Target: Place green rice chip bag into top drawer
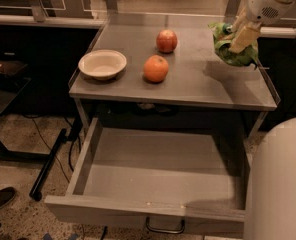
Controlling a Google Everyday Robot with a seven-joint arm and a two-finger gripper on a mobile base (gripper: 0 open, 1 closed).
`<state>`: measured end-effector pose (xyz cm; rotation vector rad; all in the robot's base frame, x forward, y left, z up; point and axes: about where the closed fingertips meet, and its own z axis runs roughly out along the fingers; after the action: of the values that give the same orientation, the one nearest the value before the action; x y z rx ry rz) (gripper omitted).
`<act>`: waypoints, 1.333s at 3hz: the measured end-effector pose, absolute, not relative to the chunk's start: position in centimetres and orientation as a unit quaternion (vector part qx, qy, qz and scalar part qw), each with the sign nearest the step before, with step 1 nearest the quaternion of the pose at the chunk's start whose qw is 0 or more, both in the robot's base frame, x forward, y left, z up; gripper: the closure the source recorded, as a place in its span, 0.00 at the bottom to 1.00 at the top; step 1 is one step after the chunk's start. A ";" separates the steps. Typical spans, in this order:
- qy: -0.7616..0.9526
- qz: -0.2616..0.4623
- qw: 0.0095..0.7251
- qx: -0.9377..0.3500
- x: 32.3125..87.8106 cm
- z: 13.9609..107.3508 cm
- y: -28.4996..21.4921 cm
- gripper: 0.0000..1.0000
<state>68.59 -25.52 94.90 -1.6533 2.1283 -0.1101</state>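
- Now the carry step is in hand: the gripper (pixel 240 34) is clamped on the green rice chip bag (pixel 227 53) at the far right corner, apparently holding it just above the tabletop (pixel 198 81).
- Next, I judge, the bag must travel forward and down past the table edge into the top drawer (pixel 138 211), which stands pulled open and bare.
- On the grey metal tabletop sit a pale bowl (pixel 102 64), an orange (pixel 156 68) and an apple (pixel 166 40), well left of the bag.
- Below lies a speckled floor (pixel 18 149) with cables.
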 end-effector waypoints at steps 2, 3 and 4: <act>0.759 -0.022 0.235 -0.607 60.4 97.6 -25.3 1.00; 0.769 -0.017 0.218 -0.601 54.6 96.9 -26.4 1.00; 0.777 -0.011 0.199 -0.597 53.3 95.3 -26.7 1.00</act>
<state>53.29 -26.67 95.30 -1.6698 2.1728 -0.0312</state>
